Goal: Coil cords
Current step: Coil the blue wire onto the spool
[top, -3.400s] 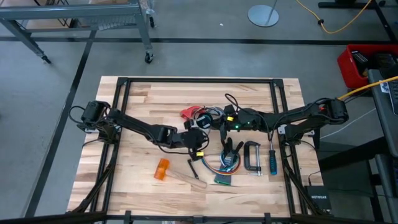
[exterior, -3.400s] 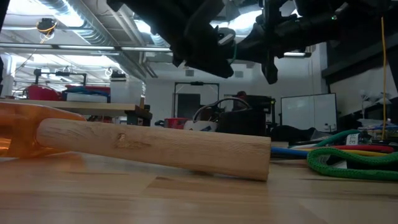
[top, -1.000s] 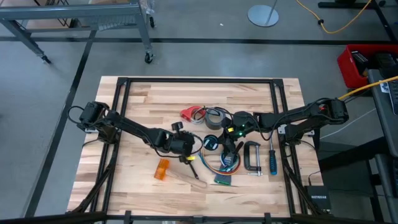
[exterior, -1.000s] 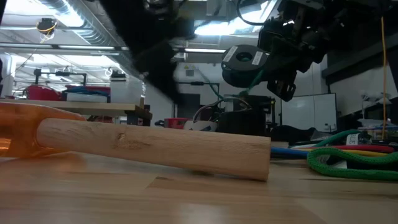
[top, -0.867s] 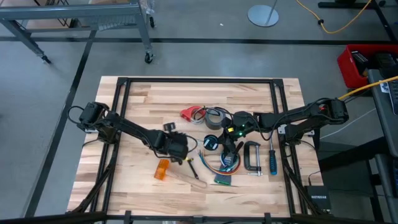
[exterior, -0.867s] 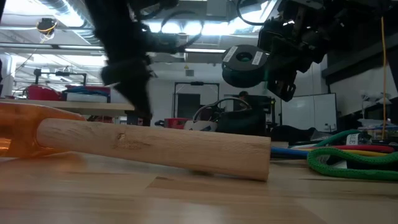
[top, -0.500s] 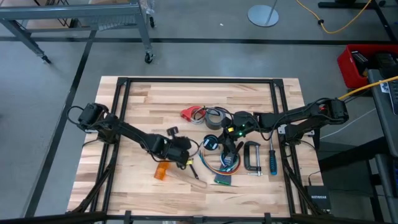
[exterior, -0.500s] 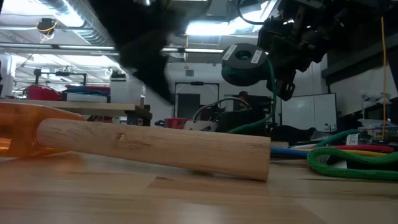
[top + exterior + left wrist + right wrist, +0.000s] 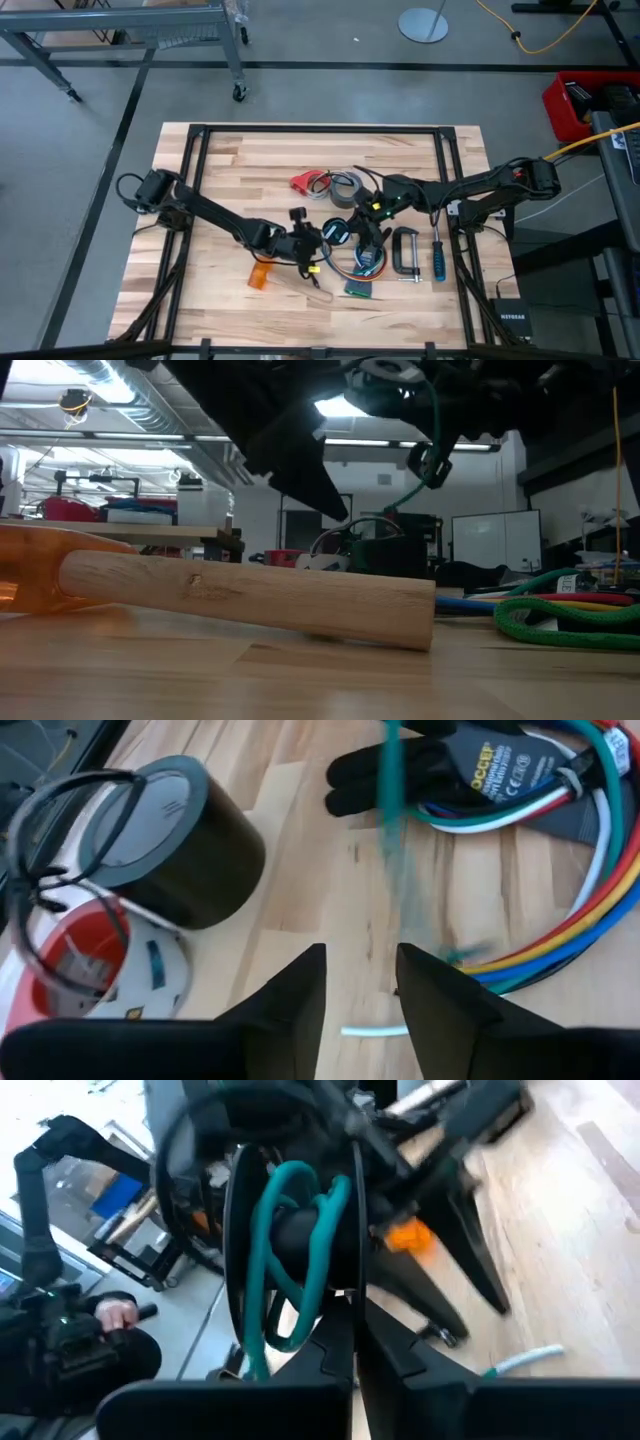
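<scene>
A wooden table (image 9: pixel 220 170) is seen from above. At its middle, a black spool (image 9: pixel 290 1230) wound with teal cord (image 9: pixel 300 1280) is pinched in the tightly closed right gripper (image 9: pixel 372 212) and held above the tabletop. Just beside it, the left gripper (image 9: pixel 358 982) hovers, its jaws parted and empty, the loose teal strand ahead of it. Winding appears under way; next, that strand likely needs catching.

The tape roll (image 9: pixel 346 187) lay at table centre; the clamp (image 9: pixel 405 254) at four o'clock, the screwdriver (image 9: pixel 437 257) beyond it.
</scene>
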Robot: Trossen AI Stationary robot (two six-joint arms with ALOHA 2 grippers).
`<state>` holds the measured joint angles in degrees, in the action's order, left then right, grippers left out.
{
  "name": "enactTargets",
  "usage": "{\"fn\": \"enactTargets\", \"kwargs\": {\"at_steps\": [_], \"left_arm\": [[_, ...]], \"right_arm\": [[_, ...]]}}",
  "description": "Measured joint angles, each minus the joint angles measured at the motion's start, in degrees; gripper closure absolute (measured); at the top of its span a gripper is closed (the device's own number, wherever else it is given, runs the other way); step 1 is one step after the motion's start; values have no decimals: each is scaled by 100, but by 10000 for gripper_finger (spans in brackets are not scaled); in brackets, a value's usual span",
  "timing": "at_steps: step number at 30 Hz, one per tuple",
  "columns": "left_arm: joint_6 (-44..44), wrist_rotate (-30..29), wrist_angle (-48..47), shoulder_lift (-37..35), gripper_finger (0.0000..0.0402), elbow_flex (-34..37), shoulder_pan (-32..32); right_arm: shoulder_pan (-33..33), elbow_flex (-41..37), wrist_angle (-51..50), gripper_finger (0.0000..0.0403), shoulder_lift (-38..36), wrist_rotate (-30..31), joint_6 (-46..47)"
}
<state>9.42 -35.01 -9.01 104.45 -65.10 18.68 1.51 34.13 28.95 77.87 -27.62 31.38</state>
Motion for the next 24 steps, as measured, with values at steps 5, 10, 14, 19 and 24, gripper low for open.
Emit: {"fn": "enactTargets", "kwargs": {"at_steps": [5,10,14,19,24], "left_arm": [[-209,0,361,221,272,0,-45],[170,23,739,376,266,7,-100],[517,42,805,384,267,7,-38],[710,47,1070,384,275,7,100],[652,50,1510,384,280,2,131]], "right_arm": [[-2,0,110,398,0,-9,4],[-2,0,113,398,0,-43,2],[-1,0,111,398,0,-38,-17],[-4,0,142,398,0,12,-39],[-2,0,143,398,2,190,-40]]}}
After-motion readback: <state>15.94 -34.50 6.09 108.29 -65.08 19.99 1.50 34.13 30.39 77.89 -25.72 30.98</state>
